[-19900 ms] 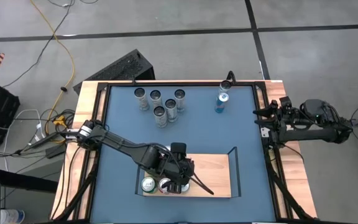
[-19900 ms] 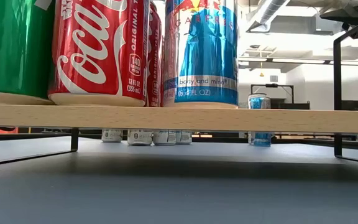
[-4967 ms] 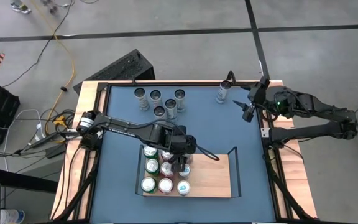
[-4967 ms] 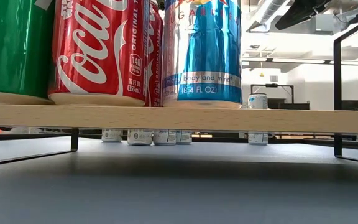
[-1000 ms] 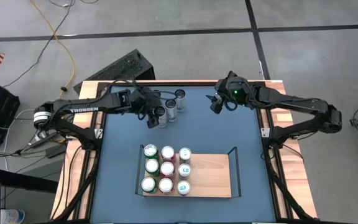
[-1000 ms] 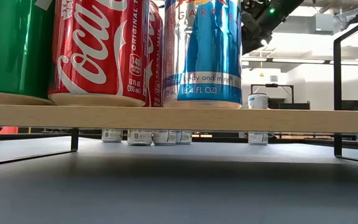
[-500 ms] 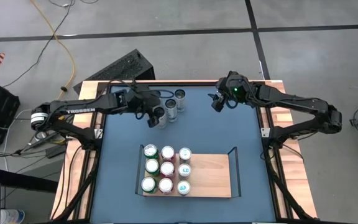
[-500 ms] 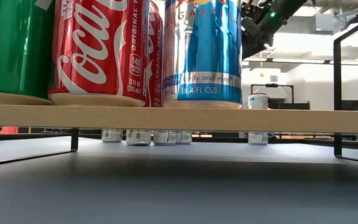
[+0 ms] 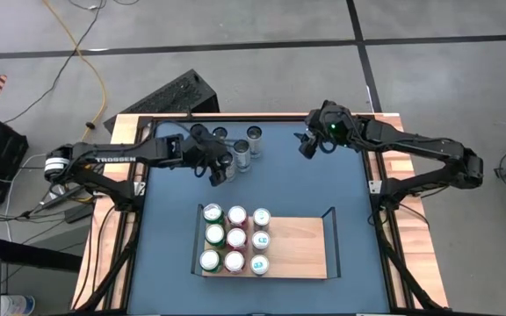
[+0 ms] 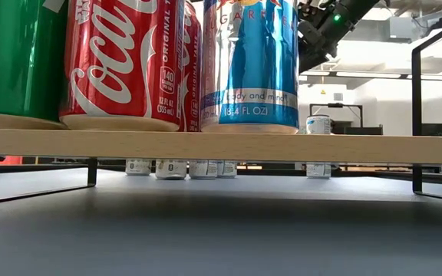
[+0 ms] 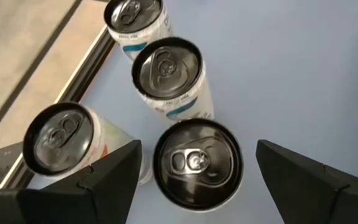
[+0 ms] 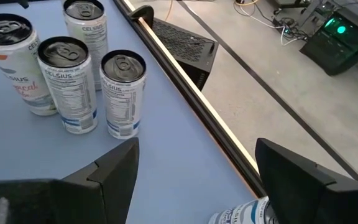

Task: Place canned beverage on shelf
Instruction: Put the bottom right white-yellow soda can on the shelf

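Left gripper (image 9: 219,172) now shifted slightly along the far can cluster versus half a second earlier, fingers spread and empty, so pickup not yet begun. Target can (image 11: 197,163) directly below, centred between the fingers (image 11: 104,180); shelf (image 9: 297,250) well apart toward the near edge. Right gripper (image 9: 304,146) open, empty, hovering.

Nine cans (image 9: 235,238) stand on one shelf (image 9: 299,247), six white cans (image 9: 242,154) at the table's far end, two arms overhead.
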